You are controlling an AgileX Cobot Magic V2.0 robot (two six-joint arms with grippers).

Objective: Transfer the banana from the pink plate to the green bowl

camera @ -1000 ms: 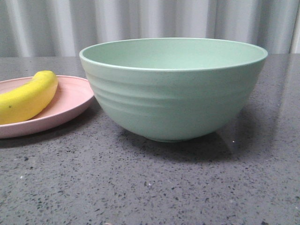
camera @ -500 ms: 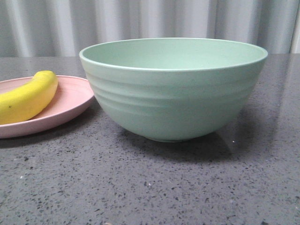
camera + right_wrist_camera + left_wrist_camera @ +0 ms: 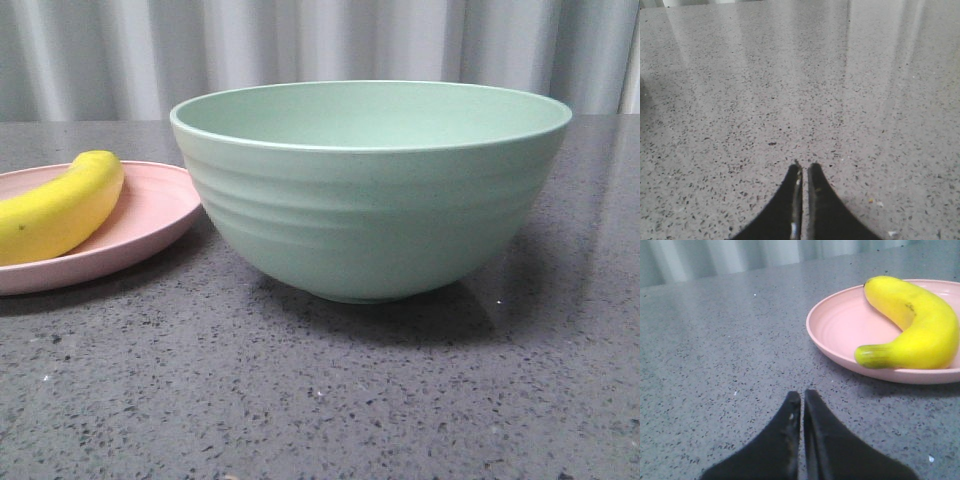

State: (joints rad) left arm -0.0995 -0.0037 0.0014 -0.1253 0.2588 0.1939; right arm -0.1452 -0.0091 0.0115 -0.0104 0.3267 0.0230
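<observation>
The yellow banana point(image 3: 58, 208) lies on the pink plate point(image 3: 150, 225) at the left of the front view. The green bowl point(image 3: 370, 190) stands just right of the plate, its inside bottom hidden. In the left wrist view the banana point(image 3: 917, 322) lies curved on the pink plate point(image 3: 840, 325), greenish stem end toward the camera. My left gripper point(image 3: 802, 396) is shut and empty, low over the table, short of the plate and off to its side. My right gripper point(image 3: 804, 167) is shut and empty over bare table. Neither gripper shows in the front view.
The grey speckled tabletop point(image 3: 320, 400) runs in front of the bowl and plate. A pale pleated curtain point(image 3: 300, 50) closes the back. The right wrist view shows only speckled table point(image 3: 800, 75).
</observation>
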